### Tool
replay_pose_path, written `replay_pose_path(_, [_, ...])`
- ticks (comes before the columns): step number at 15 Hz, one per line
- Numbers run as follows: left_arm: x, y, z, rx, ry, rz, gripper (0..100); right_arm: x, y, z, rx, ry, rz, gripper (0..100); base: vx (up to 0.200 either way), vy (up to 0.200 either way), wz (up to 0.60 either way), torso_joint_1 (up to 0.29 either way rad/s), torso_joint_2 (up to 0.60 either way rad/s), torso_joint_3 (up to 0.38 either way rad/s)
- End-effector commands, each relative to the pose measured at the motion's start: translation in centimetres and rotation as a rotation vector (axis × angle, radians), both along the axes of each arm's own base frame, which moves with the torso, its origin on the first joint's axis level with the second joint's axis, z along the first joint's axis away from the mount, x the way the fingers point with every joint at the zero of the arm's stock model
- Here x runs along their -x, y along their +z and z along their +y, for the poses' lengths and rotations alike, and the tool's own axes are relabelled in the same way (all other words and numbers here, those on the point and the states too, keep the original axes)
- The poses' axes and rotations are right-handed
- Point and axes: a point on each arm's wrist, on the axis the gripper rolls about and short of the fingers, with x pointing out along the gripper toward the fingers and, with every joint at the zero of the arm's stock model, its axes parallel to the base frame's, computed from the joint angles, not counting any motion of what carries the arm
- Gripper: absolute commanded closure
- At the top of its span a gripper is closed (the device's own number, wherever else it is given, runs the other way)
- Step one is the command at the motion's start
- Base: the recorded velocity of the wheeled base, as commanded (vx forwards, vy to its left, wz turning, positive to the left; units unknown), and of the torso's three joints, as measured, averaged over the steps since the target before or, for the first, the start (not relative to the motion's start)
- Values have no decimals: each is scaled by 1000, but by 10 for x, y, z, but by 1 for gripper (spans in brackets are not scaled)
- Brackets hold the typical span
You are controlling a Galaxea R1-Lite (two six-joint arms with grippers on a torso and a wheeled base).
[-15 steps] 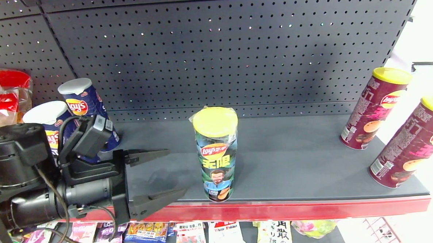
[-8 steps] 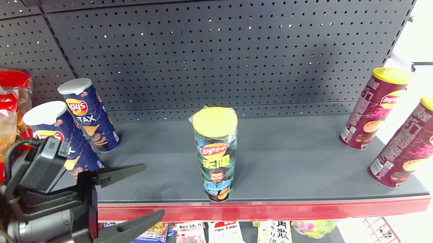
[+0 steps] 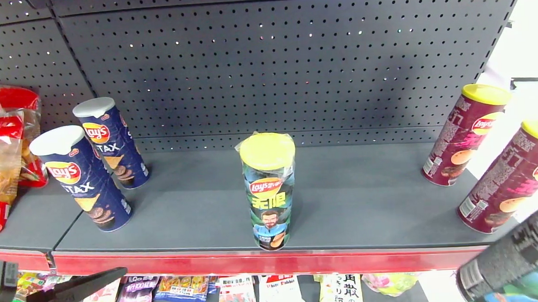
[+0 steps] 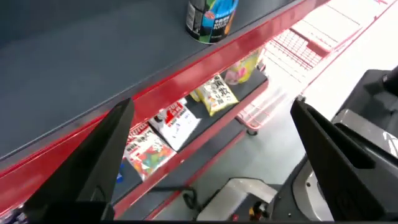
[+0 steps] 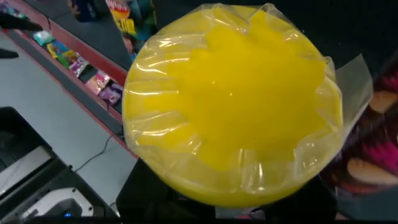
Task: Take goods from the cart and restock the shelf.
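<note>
- Chip can, yellow-lidded, stands upright at the middle of the shelf, right at its red front edge, unmoved over the last second.
- Left gripper, fingers spread and empty, has backed away from the can's 9 o'clock side to 7 o'clock, below the shelf's edge.
- Two blue cans at 9 o'clock, half hidden by that arm before, now show whole.
- Second can has come in at 4 o'clock, near the maroon cans; the right gripper grasps it, its wrapped lid facing the wrist camera.
</note>
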Motion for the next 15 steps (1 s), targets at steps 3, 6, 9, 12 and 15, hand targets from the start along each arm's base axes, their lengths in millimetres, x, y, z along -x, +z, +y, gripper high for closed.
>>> replay_pose_path(3, [16, 14, 5, 12, 6, -131, 0, -99, 23, 65, 12, 172, 94, 100, 0, 0, 0, 0, 0, 0])
replay_pose_path(6, [15, 16, 5, -6, 11, -152, 0, -144, 19, 94, 4, 190, 68, 100, 0, 0, 0, 0, 0, 0])
replay_pose_path(9, [14, 16, 6, -12, 30, -150, 0, -180, 11, 114, -2, 189, 48, 100, 0, 0, 0, 0, 0, 0])
replay_pose_path(12, [14, 15, 6, -18, 31, -137, 0, -217, 11, 136, -2, 192, 48, 100, 0, 0, 0, 0, 0, 0])
replay_pose_path(15, [14, 16, 5, -24, 31, -122, 0, -240, 4, 155, 7, 209, 54, 100, 0, 0, 0, 0, 0, 0])
